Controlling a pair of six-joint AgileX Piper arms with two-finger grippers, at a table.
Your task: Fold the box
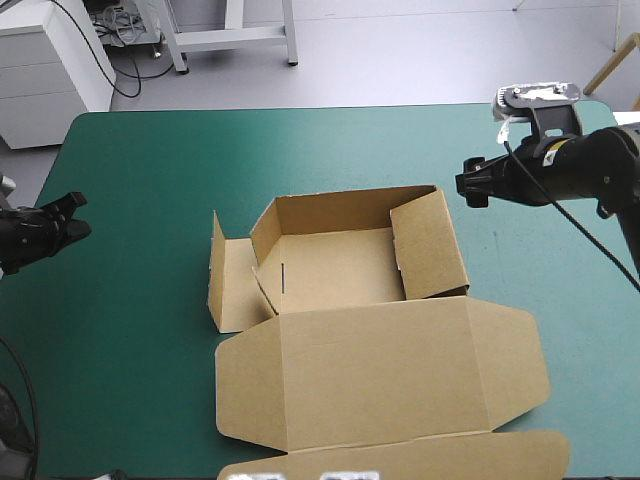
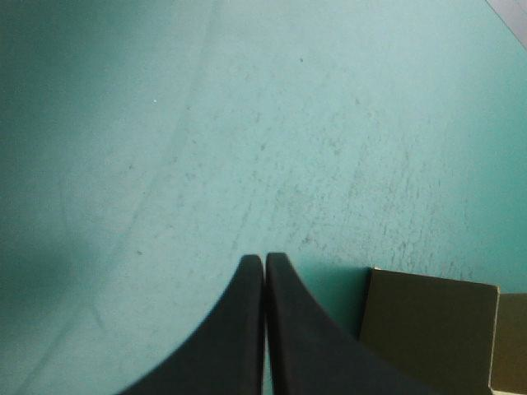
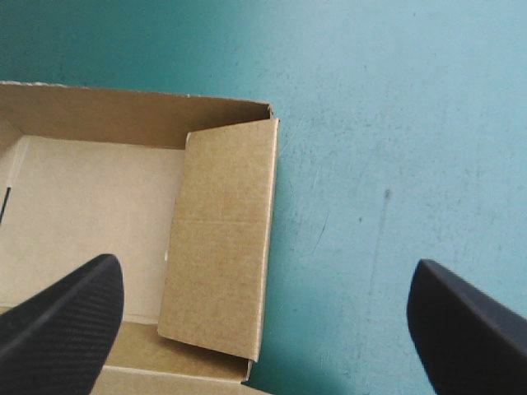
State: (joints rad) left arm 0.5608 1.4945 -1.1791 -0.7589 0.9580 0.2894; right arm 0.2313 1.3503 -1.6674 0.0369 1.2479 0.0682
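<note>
A: Looking from above, where does the box [image 1: 340, 265] lie?
B: Mid-frame on the teal-green worktop [image 1: 150, 160]; its tray sits at centre, the lid [image 1: 385, 370] flat toward the bottom edge; the sheet's long axis runs top to bottom.
A: Which arm is nearer?
B: The right end effector [image 1: 472, 187], upper right, fingers spread wide, holding nothing; the right wall [image 1: 430, 245] lies just down-left of it; the left end effector [image 1: 68, 218], at the left edge, is pinched together and empty, well apart from the splayed left flap [image 1: 225, 280].
A: Anything in the way?
B: Nothing I can see.
</note>
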